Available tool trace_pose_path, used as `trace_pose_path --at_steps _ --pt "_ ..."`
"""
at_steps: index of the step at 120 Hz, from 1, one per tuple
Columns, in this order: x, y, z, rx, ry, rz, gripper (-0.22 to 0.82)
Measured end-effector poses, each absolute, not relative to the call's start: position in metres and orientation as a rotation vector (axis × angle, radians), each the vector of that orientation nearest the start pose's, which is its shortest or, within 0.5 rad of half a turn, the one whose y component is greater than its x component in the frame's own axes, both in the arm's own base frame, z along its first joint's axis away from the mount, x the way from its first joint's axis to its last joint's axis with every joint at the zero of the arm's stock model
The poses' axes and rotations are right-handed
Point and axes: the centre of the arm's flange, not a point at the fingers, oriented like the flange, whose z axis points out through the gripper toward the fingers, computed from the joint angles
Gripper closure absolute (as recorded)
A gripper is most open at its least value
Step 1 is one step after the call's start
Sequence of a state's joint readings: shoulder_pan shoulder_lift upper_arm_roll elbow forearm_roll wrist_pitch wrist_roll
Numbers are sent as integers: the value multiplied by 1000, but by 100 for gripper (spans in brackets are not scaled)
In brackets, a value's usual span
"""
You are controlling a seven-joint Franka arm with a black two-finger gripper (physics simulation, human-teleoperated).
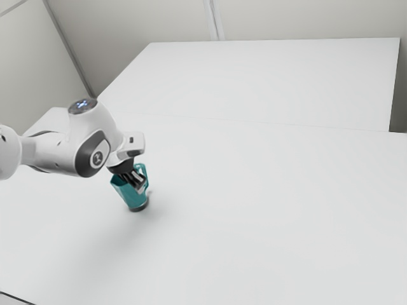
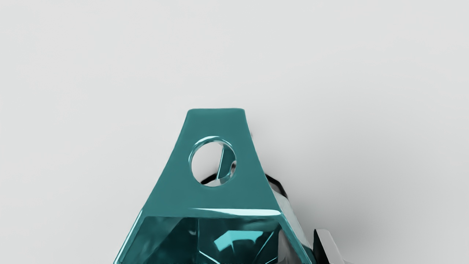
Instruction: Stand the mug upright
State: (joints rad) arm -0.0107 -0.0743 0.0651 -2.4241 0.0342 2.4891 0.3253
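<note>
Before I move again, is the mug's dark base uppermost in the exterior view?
No: the dark base is at the lower end of the mug, with its opening above.

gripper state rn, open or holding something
Gripper: at the teal mug, but whether it is open or closed on it cannot be told.

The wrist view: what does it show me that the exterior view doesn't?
The wrist view's own: a round hole through the flat teal part next to the mug's rim, and a close look down inside the mug.

The exterior view's own: the big white arm coming in from the exterior view's left, the room's walls, and how the whole mug leans.

Both share: the teal mug and the pale tabletop.
</note>
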Motion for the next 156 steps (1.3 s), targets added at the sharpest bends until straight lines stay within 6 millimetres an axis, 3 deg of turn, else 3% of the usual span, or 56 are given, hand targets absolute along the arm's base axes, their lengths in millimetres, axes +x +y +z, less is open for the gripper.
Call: trace_pose_path --at_steps 22,29,54,67,95,114,156 --pt "492 26 344 -3066 422 -192 77" --pt "492 26 343 -3069 413 -192 73" --pt "492 26 346 -3077 401 -200 36" --pt "492 25 356 -3074 399 -232 22" --pt "493 23 399 -3068 395 -317 9" --pt "514 23 450 -3088 344 -293 5" --pt "552 25 518 -3135 238 -108 3"
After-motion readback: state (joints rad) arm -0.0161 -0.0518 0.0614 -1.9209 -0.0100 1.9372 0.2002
